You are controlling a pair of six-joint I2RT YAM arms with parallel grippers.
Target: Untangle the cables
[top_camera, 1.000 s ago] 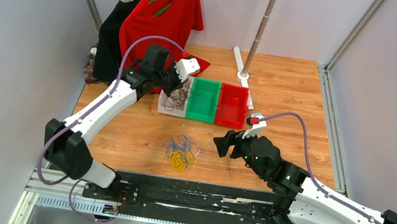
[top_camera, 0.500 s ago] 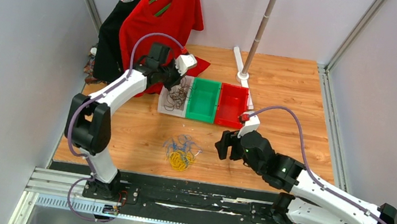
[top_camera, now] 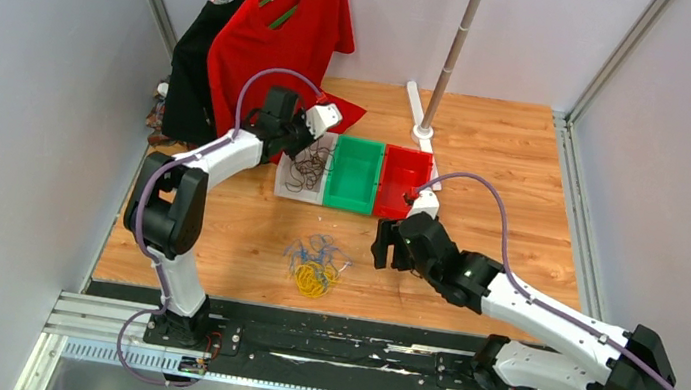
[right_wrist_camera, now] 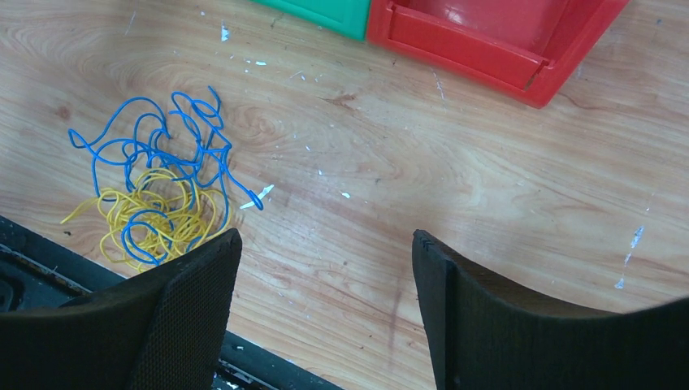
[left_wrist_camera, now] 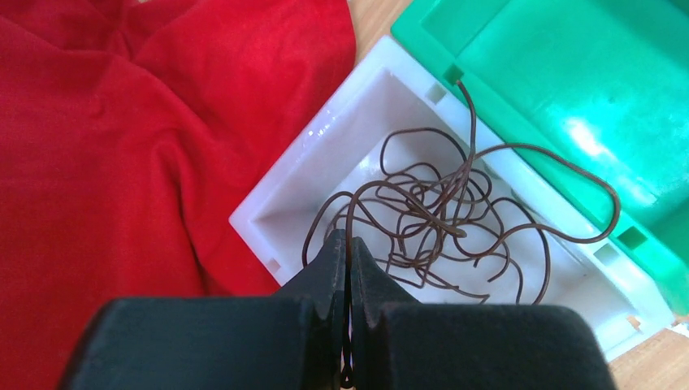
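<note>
A dark brown cable (left_wrist_camera: 439,219) lies in loose loops in the white tray (left_wrist_camera: 325,138). My left gripper (left_wrist_camera: 348,244) is shut on one strand of it at the tray's back-left corner, and the strand runs down between the closed jaws. From above, that gripper (top_camera: 300,144) sits at the white tray (top_camera: 284,187). A blue cable (right_wrist_camera: 188,122) and a yellow cable (right_wrist_camera: 166,215) lie tangled together on the wood near the front edge. My right gripper (right_wrist_camera: 325,236) hangs open just right of them, with nothing between its fingers. From above it (top_camera: 385,246) is right of the blue-and-yellow tangle (top_camera: 315,272).
A green bin (top_camera: 354,174) and a red bin (top_camera: 403,185) adjoin the white tray. A red shirt (top_camera: 283,25) and a black garment (top_camera: 192,64) hang at the back left, the red cloth touching the tray. A pole (top_camera: 457,43) stands on a white base (top_camera: 418,114).
The left arm has folded in closer to its base while its gripper stays at the white tray, shut on the brown strand. The right arm has come down lower, still open.
</note>
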